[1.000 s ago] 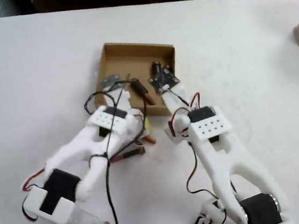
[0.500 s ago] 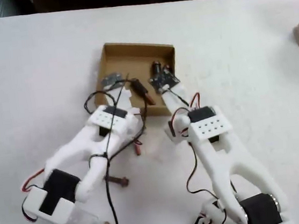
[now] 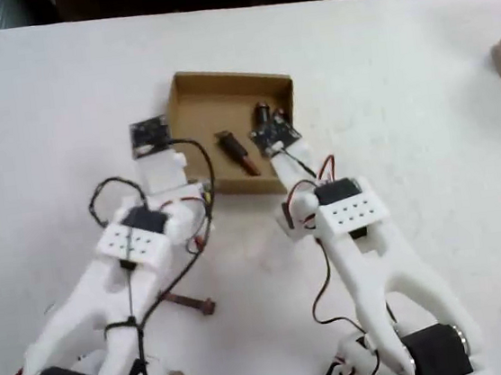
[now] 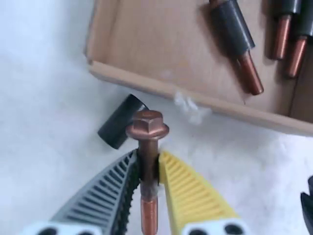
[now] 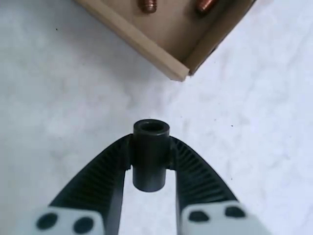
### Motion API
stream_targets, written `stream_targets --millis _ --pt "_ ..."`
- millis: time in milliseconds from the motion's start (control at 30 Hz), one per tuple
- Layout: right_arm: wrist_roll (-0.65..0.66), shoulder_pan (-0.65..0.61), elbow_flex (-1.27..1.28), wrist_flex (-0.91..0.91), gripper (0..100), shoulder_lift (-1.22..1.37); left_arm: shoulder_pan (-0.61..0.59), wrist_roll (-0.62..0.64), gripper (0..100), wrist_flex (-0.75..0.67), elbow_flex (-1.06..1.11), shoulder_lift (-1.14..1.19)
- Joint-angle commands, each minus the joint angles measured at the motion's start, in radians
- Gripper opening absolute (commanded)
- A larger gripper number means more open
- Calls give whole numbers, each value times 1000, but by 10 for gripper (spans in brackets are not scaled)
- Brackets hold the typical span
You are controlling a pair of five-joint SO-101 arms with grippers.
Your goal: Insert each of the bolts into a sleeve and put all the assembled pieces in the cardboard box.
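Bolt (image 4: 147,128) gripped just below head by left pincer (image 4: 148,159), head outward, just off box (image 4: 146,83) near wall, at bench (image 3: 402,89) middle. Sleeve (image 5: 150,169) clamped in right pincer (image 5: 150,146), bore facing out. Bring both together above bench, line free shank end with bore, hold axes parallel, push slowly; avoid loose sleeve (image 4: 117,129) beside box.
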Motion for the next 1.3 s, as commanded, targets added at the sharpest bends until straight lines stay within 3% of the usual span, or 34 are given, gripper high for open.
stream_targets --millis 0,133,300,800,1267 --pt "-12 -42 -6 -8 18 -42 -91 -74 20 -57 6 -77" --pt "-112 -87 26 -30 18 -51 -171 -166 20 -144 35 -79" --pt "-287 -143 94 -163 18 -51 -226 -184 20 -219 66 -85" --pt "-287 -249 138 -412 18 -44 -315 -184 20 -221 58 -85" --pt "-295 -357 489 -1257 17 -42 -317 -184 20 -221 60 -81"
